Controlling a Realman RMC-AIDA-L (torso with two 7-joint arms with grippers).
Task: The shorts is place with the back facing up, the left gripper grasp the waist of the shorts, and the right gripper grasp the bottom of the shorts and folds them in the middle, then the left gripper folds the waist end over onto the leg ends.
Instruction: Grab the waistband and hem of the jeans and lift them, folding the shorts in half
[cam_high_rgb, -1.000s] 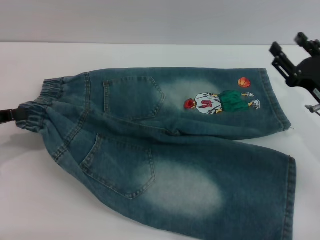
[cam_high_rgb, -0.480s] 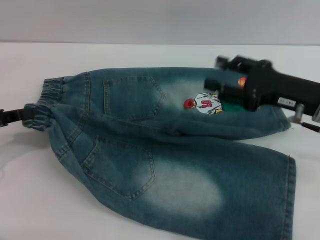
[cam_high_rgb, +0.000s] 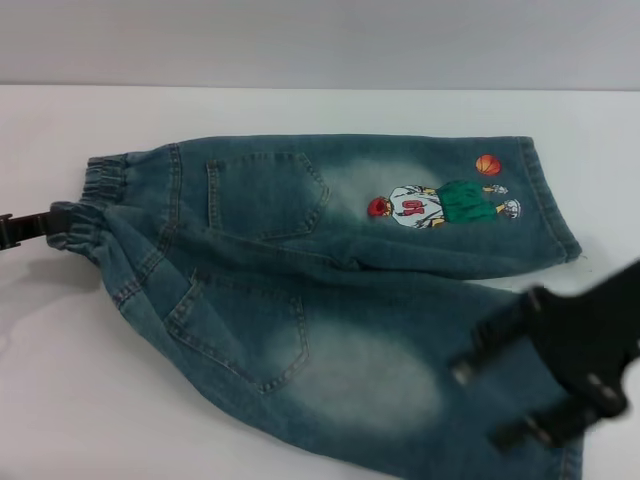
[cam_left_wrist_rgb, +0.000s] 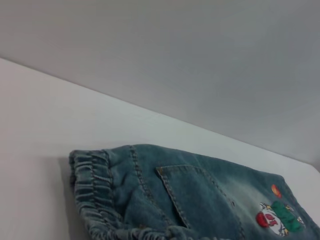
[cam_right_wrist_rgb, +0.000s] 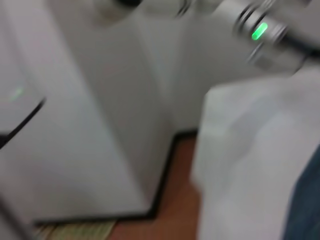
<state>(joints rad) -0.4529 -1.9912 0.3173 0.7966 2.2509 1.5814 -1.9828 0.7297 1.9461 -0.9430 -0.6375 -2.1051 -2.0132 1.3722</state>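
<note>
While the shorts (cam_high_rgb: 330, 290) lie back-up on the white table (cam_high_rgb: 300, 110), the left gripper (cam_high_rgb: 40, 226) pinches their waist (cam_high_rgb: 85, 215); the right gripper (cam_high_rgb: 505, 400) hovers spread wide above the near leg hem (cam_high_rgb: 570, 455).

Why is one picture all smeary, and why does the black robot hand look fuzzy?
Right wrist view: everything is smeared by motion blur, only a green light stands out. Head view: the right hand over the near leg of the shorts is blurred, while the denim and the left hand at the waist look sharp. Left wrist view: clear, with soft shadow beside the waistband.
</note>
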